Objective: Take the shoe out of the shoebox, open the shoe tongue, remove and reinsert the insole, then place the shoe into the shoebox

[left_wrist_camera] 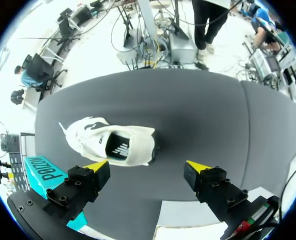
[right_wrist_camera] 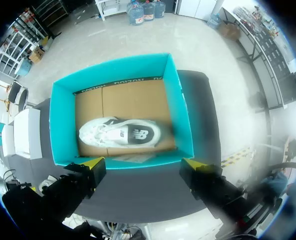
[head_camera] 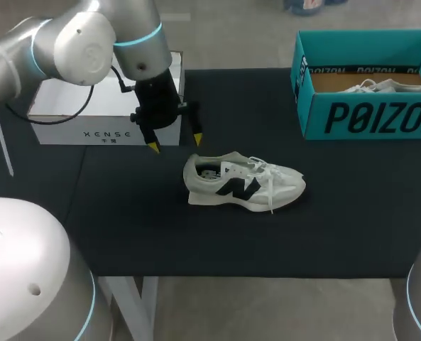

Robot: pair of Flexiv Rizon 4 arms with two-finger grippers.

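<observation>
A white shoe with a dark side mark [head_camera: 242,181] lies on its sole on the black table top, toe to the right, insole showing in its opening [left_wrist_camera: 117,148]. My left gripper [head_camera: 175,142] hangs open just above and behind the heel, holding nothing [left_wrist_camera: 147,167]. The teal shoebox [head_camera: 366,114] stands at the back right with a second white shoe [head_camera: 384,87] inside. In the right wrist view my right gripper [right_wrist_camera: 143,162] is open high above that box [right_wrist_camera: 182,115], and the shoe inside [right_wrist_camera: 119,134] lies on its sole on brown cardboard.
A white box [head_camera: 100,114] stands at the back left, right behind my left gripper. The black table cover [head_camera: 196,241] ends near the front, with a white table frame below it.
</observation>
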